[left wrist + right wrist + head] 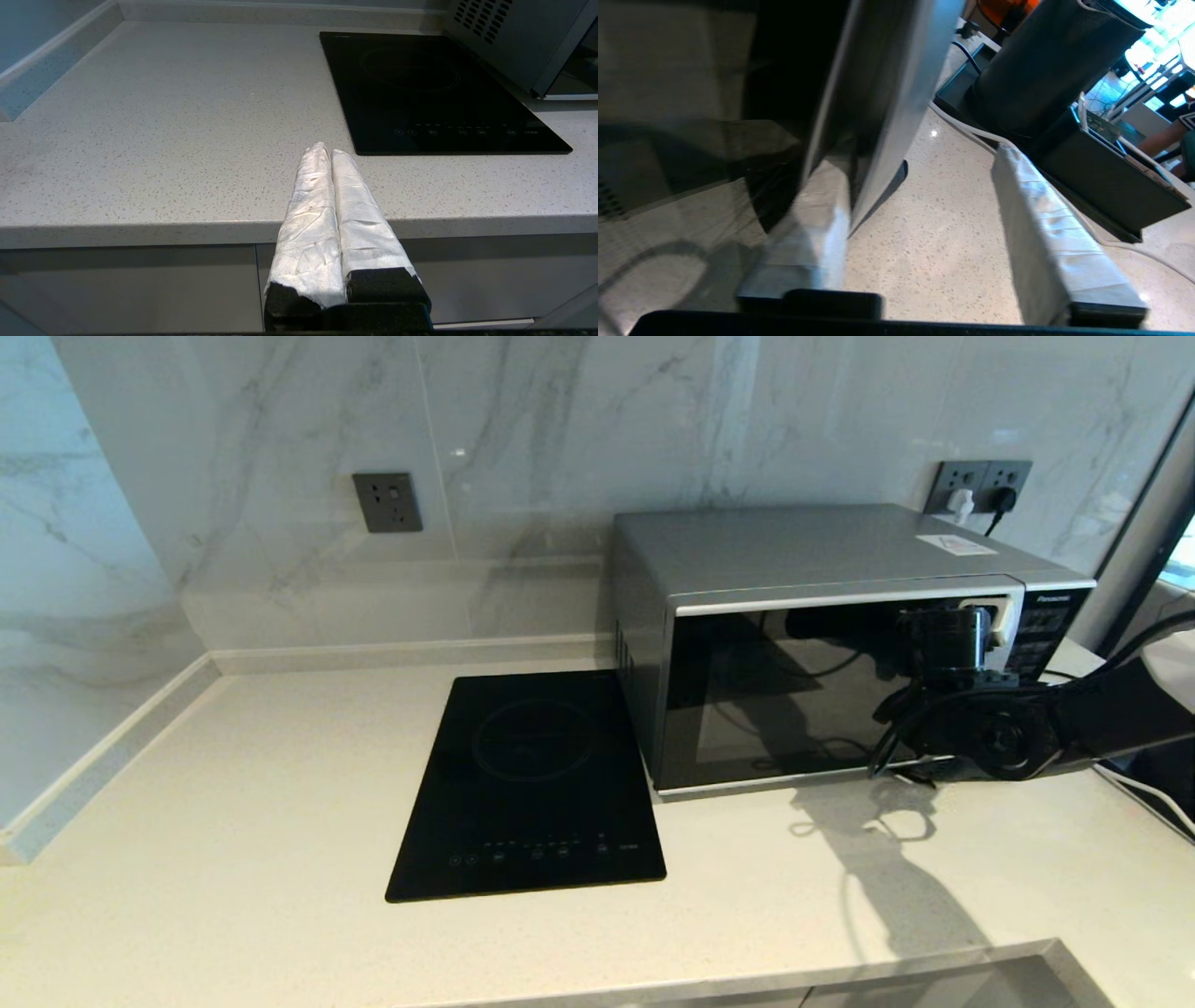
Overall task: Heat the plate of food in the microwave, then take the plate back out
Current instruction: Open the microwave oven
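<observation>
On the pale counter (233, 803) we count one microwave (831, 644), door shut, beside one black cooktop (532, 784). We cannot see the plate of food. Our right gripper (920, 205) is at the door's handle (882, 107), fingers spread wide, one behind it and one in front. Our left gripper (327, 154) hangs at the counter's front edge, fingers pressed together, holding nothing.

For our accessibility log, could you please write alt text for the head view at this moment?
The right gripper reaches across the front of the closed microwave to the handle band beside its button panel. The microwave sits on a pale countertop against a marble wall, with a black induction cooktop to its left. No plate of food is visible.
</observation>
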{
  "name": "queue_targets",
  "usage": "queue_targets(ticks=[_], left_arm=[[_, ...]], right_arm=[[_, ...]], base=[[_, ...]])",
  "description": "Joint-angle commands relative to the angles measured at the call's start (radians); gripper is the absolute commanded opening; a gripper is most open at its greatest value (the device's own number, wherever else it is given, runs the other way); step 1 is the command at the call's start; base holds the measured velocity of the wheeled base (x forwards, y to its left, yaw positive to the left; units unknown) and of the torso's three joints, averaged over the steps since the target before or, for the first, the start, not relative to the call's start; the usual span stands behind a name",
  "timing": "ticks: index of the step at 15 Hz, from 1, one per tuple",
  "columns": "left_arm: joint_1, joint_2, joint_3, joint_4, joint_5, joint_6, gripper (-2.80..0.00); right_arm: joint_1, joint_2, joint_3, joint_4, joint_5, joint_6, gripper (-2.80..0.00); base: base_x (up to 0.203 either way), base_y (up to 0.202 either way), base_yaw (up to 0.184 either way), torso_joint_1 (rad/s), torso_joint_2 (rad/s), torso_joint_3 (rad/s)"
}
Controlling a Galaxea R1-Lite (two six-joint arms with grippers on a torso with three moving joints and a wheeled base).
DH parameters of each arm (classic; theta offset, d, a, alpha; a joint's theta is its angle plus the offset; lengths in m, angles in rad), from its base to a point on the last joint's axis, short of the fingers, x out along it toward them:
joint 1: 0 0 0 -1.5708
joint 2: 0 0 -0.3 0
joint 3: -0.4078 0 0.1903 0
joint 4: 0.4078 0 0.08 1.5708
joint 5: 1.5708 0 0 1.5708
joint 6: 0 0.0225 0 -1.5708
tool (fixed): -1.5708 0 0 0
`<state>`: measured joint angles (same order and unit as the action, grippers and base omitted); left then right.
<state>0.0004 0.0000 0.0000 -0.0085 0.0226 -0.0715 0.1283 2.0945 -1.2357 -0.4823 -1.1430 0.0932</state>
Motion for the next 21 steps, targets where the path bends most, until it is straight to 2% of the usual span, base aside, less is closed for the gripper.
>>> queue_targets(ticks=[1, 11, 21], left_arm=[[0.001, 0.002, 0.0, -0.001, 0.0, -0.001, -2.8], [0.001, 0.002, 0.0, -0.001, 0.0, -0.001, -2.8], [0.001, 0.002, 0.0, -0.001, 0.0, -0.001, -2.8]], right_arm=[[0.001, -0.001, 0.002, -0.001, -0.012, 0.0, -2.8], [0.003, -0.044, 0.009, -0.001, -0.012, -0.001, -2.8], [0.016, -0.09, 0.09, -0.001, -0.011, 0.0, -2.8]], base=[[0.0, 0.0, 0.0, 0.0, 0.0, 0.0], [0.0, 0.0, 0.0, 0.0, 0.0, 0.0], [0.0, 0.0, 0.0, 0.0, 0.0, 0.0]])
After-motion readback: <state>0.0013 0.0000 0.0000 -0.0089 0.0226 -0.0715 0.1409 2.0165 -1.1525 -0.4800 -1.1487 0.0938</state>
